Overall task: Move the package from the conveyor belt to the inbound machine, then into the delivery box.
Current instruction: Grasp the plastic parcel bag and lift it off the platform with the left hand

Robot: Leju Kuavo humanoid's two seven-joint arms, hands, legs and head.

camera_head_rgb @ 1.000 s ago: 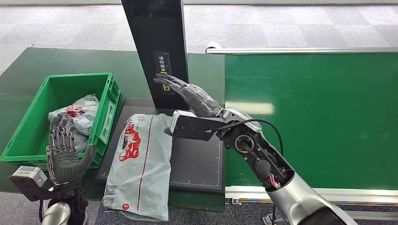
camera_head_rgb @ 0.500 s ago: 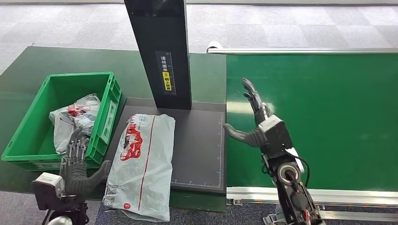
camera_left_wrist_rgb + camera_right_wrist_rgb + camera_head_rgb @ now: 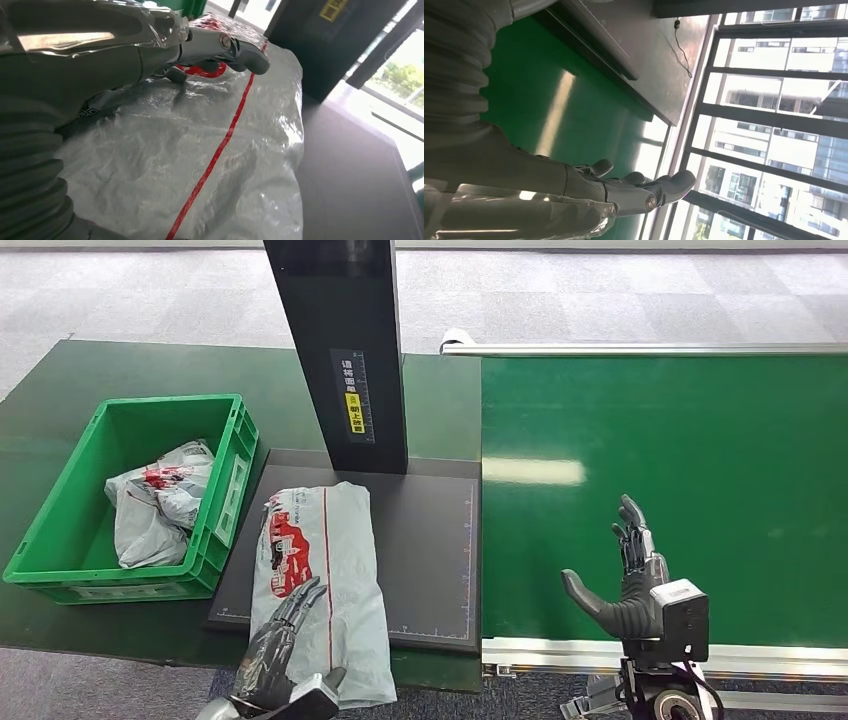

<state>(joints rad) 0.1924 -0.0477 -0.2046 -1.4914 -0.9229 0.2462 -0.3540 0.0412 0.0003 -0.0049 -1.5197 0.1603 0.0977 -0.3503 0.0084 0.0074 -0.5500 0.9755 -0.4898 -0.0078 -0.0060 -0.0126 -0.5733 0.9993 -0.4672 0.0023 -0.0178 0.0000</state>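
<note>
The grey plastic package (image 3: pixel 340 540) with red print lies lengthwise on the black platform (image 3: pixel 425 540) of the inbound machine, its near end hanging over the front edge. My left hand (image 3: pixel 280 655) reaches up from below with straight, spread fingers lying over the package's near end; the left wrist view shows the left hand (image 3: pixel 150 45) stretched just above the crinkled package (image 3: pixel 200 165), gripping nothing. My right hand (image 3: pixel 630 585) is raised over the green conveyor belt (image 3: pixel 700 450) near its front rail, open and empty, also seen as the right hand (image 3: pixel 589 192) above the belt (image 3: pixel 549 100).
The green delivery box (image 3: pixel 60 540) stands left of the platform and holds other grey packages (image 3: pixel 160 500). The machine's black column (image 3: pixel 345 350) rises at the platform's back. A metal rail (image 3: pixel 660 655) borders the belt's front edge.
My left hand swung from in front of the green box rightward onto the package's near end, which shifted slightly right. My right hand drew back and down to the belt's front edge.
</note>
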